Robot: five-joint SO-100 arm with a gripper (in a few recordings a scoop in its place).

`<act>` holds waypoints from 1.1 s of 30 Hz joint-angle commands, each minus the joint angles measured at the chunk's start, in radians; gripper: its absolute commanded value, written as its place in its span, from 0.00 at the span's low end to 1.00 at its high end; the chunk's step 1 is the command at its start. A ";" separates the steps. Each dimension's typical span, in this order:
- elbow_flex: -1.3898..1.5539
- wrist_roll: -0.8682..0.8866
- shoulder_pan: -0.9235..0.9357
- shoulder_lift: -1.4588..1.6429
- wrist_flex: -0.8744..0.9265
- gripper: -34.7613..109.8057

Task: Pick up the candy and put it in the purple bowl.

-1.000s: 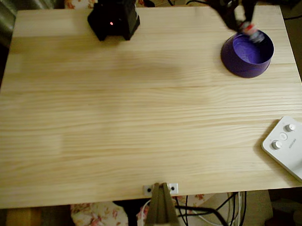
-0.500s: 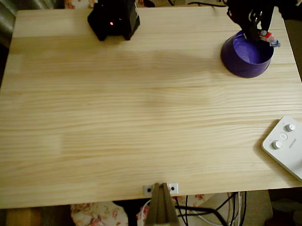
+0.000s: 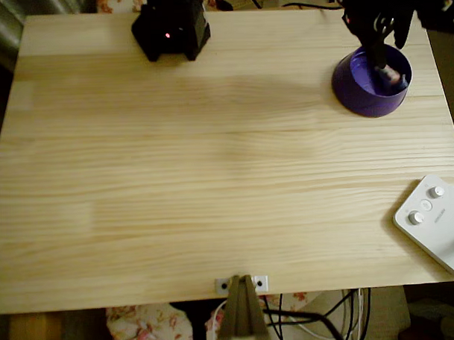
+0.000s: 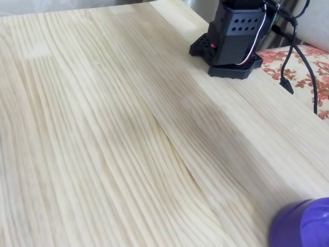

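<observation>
From the overhead view, I see a pale pine surface with the black arm base at the top edge. At the top right sits the purple bowl, and my black claw reaches down into it from above. The candy appears inside the bowl near its right-hand wall, right at the tip of the claw. The picture is too dark and small there for me to tell whether the claw grips the candy or has let it go. A white device with round knobs lies at the lower right corner, well apart from the bowl.

From the fixed view, low beside the surface, the arm base stands at the far end, and part of the purple bowl shows at the bottom right corner.

My judgement: the risk now is lifting away with the candy caught on a finger, which would drag it back over the rim. The claw could also nudge the light bowl's wall and tip or slide it.
</observation>
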 commanded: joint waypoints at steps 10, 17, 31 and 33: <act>0.092 -0.086 0.186 0.357 0.095 0.23; 0.304 -0.239 0.486 0.629 0.170 0.23; 0.646 -0.491 1.045 0.930 0.212 0.23; 0.698 -0.520 1.111 0.976 0.183 0.23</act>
